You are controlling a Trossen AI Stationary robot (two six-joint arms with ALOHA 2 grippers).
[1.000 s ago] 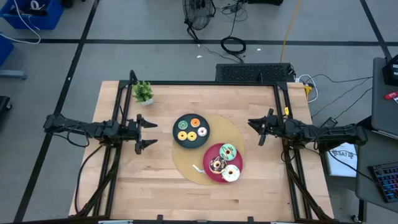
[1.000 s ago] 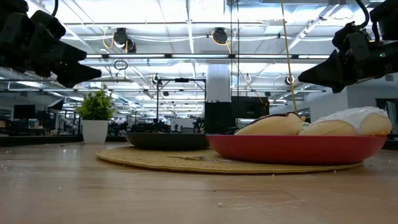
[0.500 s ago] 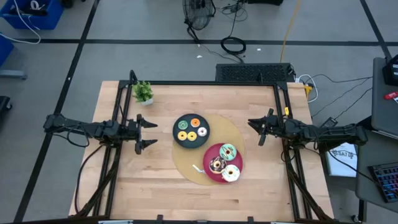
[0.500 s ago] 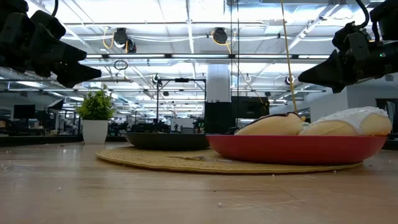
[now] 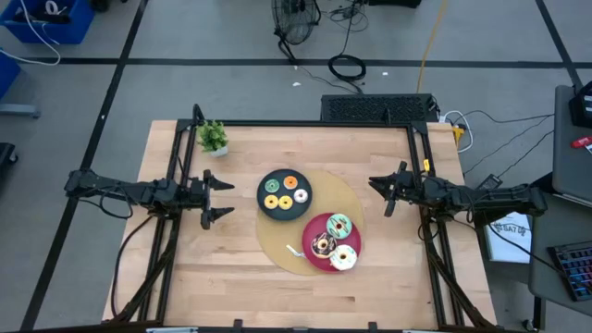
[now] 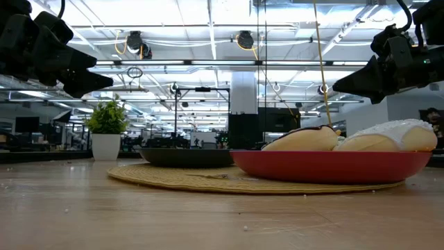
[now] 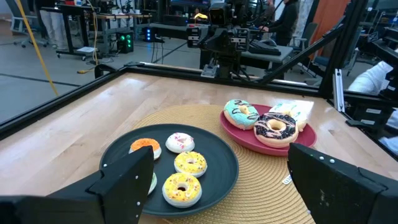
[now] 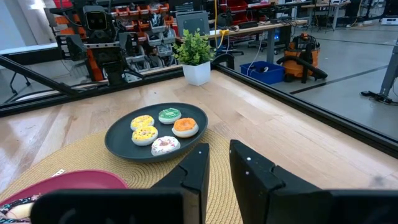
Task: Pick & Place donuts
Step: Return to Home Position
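A black plate point(image 5: 264, 205) on a round woven mat point(image 5: 274, 242) carries several small donuts point(image 7: 181, 188): orange point(image 8: 185, 126), green point(image 8: 169, 114), yellow and pale pink. Beside it, toward the table's near right, a red plate point(image 5: 313, 228) holds three larger donuts, mint-green point(image 5: 339, 224), chocolate brown point(image 5: 323, 244) and white-yellow point(image 5: 343, 257). My left gripper point(image 5: 229, 198) hovers open and level near the table's left edge, pointing at the black plate. My right gripper point(image 5: 375, 184) hovers slightly open and level near the right edge, its fingers point(image 8: 200, 163) close together. Neither touches anything.
A small potted plant point(image 5: 213, 137) stands at the table's far left corner. A small white tag point(image 5: 294, 251) lies on the mat near the red plate. Black frame rails run along the table's left, right and far edges. Bare wood lies between each gripper and the mat.
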